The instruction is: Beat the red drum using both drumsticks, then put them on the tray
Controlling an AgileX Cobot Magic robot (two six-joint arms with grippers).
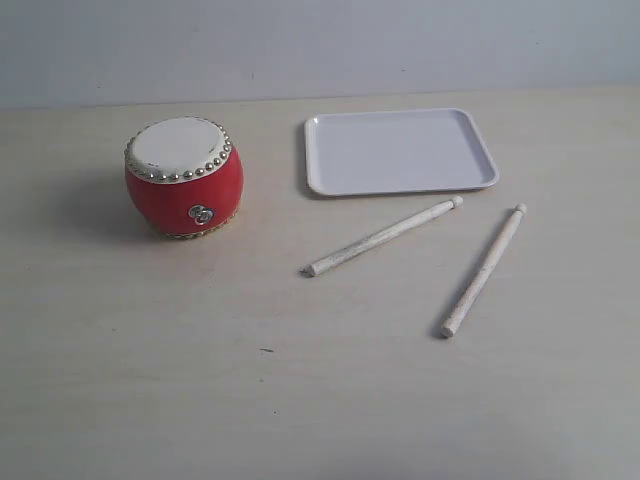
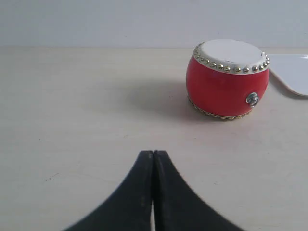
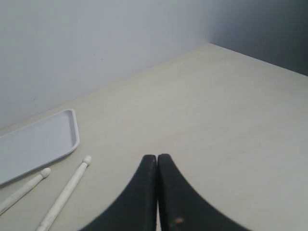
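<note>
The red drum (image 1: 184, 178) stands upright at the left of the table, cream skin up, silver ring facing the front. The white tray (image 1: 400, 151) lies to its right with nothing on it. Two pale drumsticks lie on the table in front of the tray: one (image 1: 383, 237) nearer the middle, one (image 1: 484, 270) to the right, knobs toward the tray. Neither arm shows in the exterior view. My left gripper (image 2: 153, 153) is shut and holds nothing, with the drum (image 2: 226, 79) ahead of it. My right gripper (image 3: 157, 156) is shut and holds nothing, beside both sticks (image 3: 64, 194) (image 3: 24, 189) and the tray (image 3: 38, 142).
A pale wooden tabletop (image 1: 300, 380) runs up to a plain grey wall (image 1: 320, 40) at the back. The right wrist view shows the table's far corner against a darker wall (image 3: 269, 29).
</note>
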